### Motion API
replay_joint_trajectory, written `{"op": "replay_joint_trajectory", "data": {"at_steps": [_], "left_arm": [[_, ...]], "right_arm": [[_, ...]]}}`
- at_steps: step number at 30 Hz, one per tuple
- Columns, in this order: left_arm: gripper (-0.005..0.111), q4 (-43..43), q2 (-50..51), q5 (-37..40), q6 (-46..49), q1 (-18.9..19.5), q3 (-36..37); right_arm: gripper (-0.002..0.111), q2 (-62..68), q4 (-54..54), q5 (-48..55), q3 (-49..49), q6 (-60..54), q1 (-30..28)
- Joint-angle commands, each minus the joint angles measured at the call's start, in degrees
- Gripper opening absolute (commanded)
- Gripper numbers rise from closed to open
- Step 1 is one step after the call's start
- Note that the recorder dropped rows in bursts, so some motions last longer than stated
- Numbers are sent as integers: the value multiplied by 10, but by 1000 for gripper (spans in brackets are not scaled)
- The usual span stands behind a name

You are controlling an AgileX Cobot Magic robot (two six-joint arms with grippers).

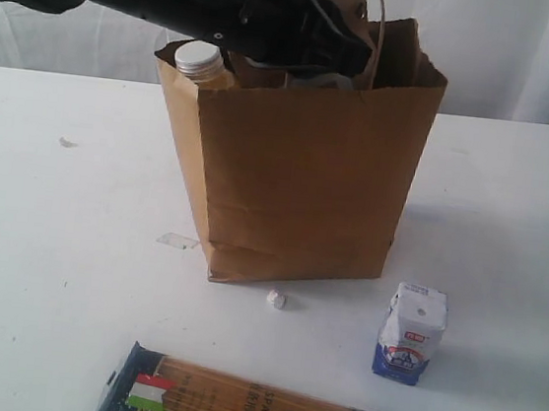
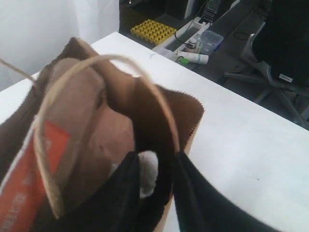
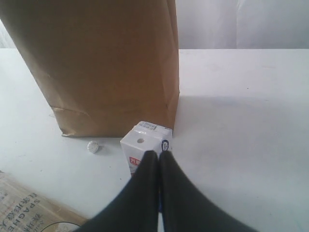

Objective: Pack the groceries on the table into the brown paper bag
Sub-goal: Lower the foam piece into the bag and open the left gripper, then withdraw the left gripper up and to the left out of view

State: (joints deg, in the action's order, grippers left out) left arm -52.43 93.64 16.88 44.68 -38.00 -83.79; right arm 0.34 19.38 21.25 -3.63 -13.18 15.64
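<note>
The packing looked well past halfway. The brown paper bag (image 1: 296, 188) stood upright mid-tabletop (image 1: 514, 193). The yellow white-capped bottle (image 1: 200, 60) poked out at the bag's 10 o'clock corner, and the brown pouch with orange label (image 2: 91, 116) sat inside, under the handle loop (image 2: 145, 72). Neither jar showed on the tabletop in any view. They were probably in the bag, though hidden.

Two items were yet to be packed. The white-blue carton (image 1: 411, 332) stood upright at about 4 o'clock from the bag, close to its corner. The dark-blue spaghetti pack (image 1: 261, 407) lay flat at 6 o'clock, near the tabletop's front edge. A tiny white lump (image 1: 276, 299) lay just in front of the bag.

The left jaws hung in the bag's mouth, parted. A pale rounded object (image 2: 147, 171) rested against one finger, not clearly clamped, and what it was could not be made out. The right jaws were clenched together on nothing. They hovered near the carton, on the side away from the bag, without touching it.
</note>
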Motion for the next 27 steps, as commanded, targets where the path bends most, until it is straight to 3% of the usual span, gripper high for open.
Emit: {"op": "replay_joint_trajectory", "data": {"at_steps": [1, 13, 16, 21, 27], "left_arm": [[40, 3, -3, -21, -20, -4, -4], [43, 32, -35, 41, -24, -3, -4], [33, 48, -54, 81, -25, -3, -4], [0, 70, -102, 139, -25, -3, -3], [0, 79, -160, 157, -53, -3, -2]], "right_arm": [[0, -3, 1, -3, 3, 0, -3], [0, -3, 1, -3, 3, 0, -3], [0, -3, 1, -3, 3, 0, -3], [0, -3, 1, -3, 3, 0, -3], [0, -3, 1, -3, 3, 0, -3]]}}
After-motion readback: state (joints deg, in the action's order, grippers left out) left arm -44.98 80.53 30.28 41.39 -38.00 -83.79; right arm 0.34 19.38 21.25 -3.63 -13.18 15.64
